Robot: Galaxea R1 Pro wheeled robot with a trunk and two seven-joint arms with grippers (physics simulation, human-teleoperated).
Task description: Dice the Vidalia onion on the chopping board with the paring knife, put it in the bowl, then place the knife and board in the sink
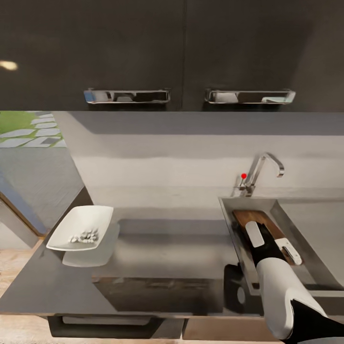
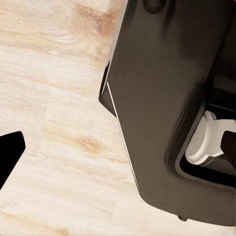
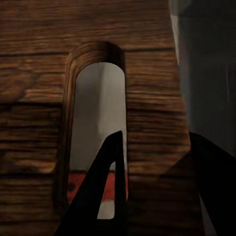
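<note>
Right gripper [image 3: 152,191] fingers pinch the chopping board [image 1: 253,220] by its handle slot, lowering it into the sink [image 1: 282,206]; diced onion [image 1: 85,236] sits in bowl [image 1: 81,227] far left on the counter [image 1: 167,253]; left fingers' state can't be told.

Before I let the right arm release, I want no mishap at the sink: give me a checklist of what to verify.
1. Chopping board inside the sink: ok, it lies in the basin under the right arm.
2. Right pincer on the board's edge by the handle slot: ok, one finger pokes through the slot.
3. Diced onion in the bowl: ok, pale pieces lie in it.
4. Bowl steady on the countertop: ok.
5. Paring knife in the sink: cannot tell.
6. Tap clear of the arm: ok, it stands behind.
</note>
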